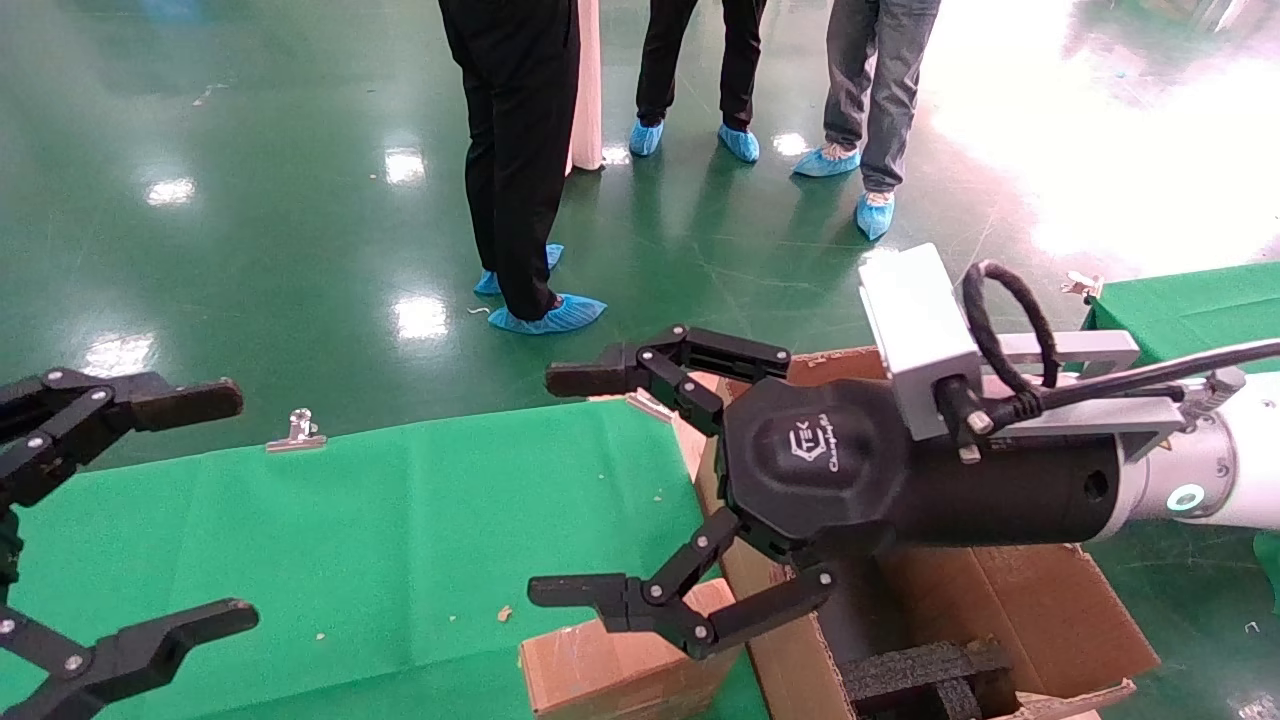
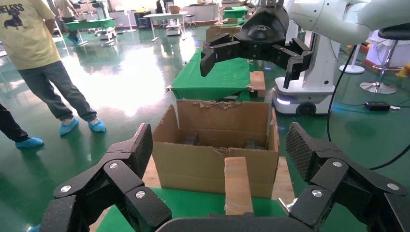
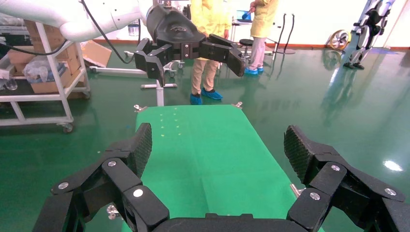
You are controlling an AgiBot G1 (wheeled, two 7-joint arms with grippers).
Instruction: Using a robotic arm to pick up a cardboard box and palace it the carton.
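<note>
The right gripper (image 1: 565,490) on the robotic arm (image 1: 1000,450) hangs in the air with its fingers spread wide and nothing between them. In the head view it sits above the right edge of the green table (image 1: 350,530), over the spot where the table meets the carton (image 1: 1050,610). One finger (image 1: 590,378) points out past the table's far edge, the other (image 1: 580,592) reaches just above the cardboard box (image 1: 610,675).

The cardboard box lies on the table at its near right corner, close against the carton's side (whether the two touch cannot be told). From the left wrist view the box (image 2: 237,183) shows as a narrow brown block with tape along its top, standing right in front of the carton (image 2: 212,166) wall.

The carton stands beside the table's right edge, open at the top, with ragged flaps and black foam (image 1: 925,675) inside.

The left gripper (image 1: 150,515) is at the table's left edge, also held wide apart and empty, well away from the box. Its pads (image 2: 300,150) frame the carton in its own camera, and the right gripper (image 2: 251,55) shows farther off above.

A metal clip (image 1: 297,432) grips the cloth at the table's far edge. Beyond it, on the shiny green floor (image 1: 250,200), stand three people in blue shoe covers (image 1: 545,315).
</note>
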